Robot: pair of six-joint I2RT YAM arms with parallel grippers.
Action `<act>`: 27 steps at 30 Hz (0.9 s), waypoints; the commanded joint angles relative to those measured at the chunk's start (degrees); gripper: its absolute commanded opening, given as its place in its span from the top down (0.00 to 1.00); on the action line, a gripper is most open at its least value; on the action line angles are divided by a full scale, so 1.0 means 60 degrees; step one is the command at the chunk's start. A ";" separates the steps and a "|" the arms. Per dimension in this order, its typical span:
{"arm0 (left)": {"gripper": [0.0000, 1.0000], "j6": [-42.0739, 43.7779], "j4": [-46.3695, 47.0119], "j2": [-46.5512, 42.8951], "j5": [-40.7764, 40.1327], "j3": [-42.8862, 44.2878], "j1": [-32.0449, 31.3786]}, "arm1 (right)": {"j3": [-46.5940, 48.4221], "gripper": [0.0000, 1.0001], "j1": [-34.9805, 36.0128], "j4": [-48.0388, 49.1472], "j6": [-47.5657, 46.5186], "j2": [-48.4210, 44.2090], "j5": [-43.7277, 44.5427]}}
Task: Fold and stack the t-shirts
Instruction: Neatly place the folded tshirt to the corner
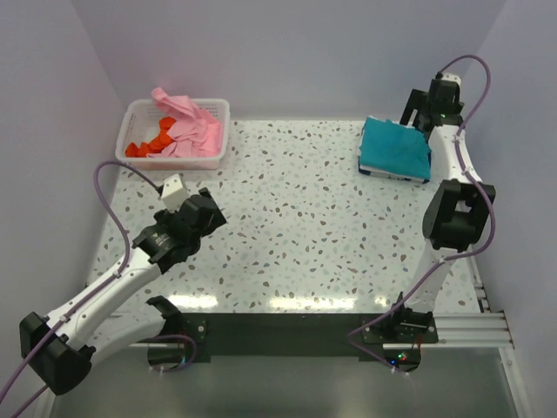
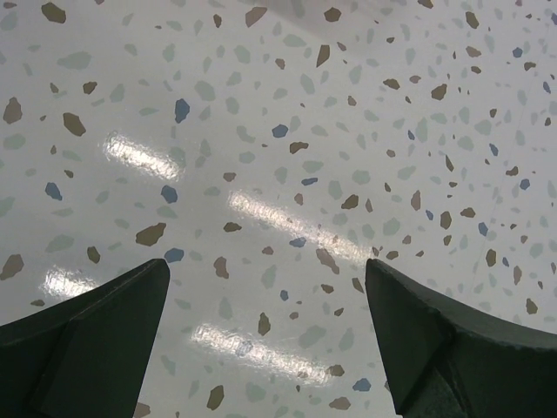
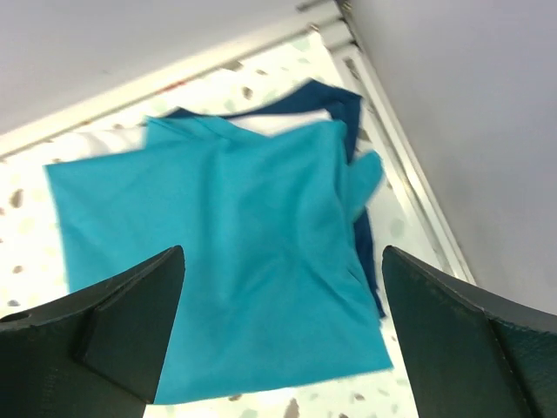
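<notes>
Folded teal cloth t-shirt (image 3: 226,261) stacked on white shirt (image 3: 287,122) and dark blue shirt (image 3: 339,100) at the speckled surface's (image 1: 305,218) far right corner, right pincer (image 3: 283,252) wide open above it, holding nothing, left pincer (image 2: 267,261) wide open, holding nothing, over the surface's left side

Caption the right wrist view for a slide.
Open right end effector over the folded teal t-shirt, stacked on a white t-shirt and dark blue t-shirt.

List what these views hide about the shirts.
Right wrist view: the teal t-shirt covers the stack; only edges of a dark blue t-shirt and a white t-shirt show, so the count is unclear.
Top view: the pink t-shirt and the basket wall hide most of the orange-red t-shirt and anything beneath.
</notes>
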 commanded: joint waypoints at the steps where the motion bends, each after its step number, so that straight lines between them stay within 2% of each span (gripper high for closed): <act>1: 0.00 0.0263 0.0592 -0.0134 -0.0163 -0.0031 0.0072 | 0.0383 0.01 -0.0006 0.0469 0.0083 0.0270 -0.1378; 10: 0.00 0.0322 0.0754 0.0290 -0.0339 0.0042 0.0072 | 0.2272 0.01 -0.0006 -0.0161 0.0200 0.2319 -0.2609; 18: 0.00 0.0337 0.0827 0.0701 -0.0456 0.0159 0.0072 | 0.3751 0.01 -0.0006 -0.0250 -0.0064 0.3596 -0.1922; 27: 0.00 0.0337 0.0754 0.1184 -0.0545 0.0481 0.0072 | 0.4090 0.01 -0.0254 0.0174 -0.0049 0.4256 -0.1716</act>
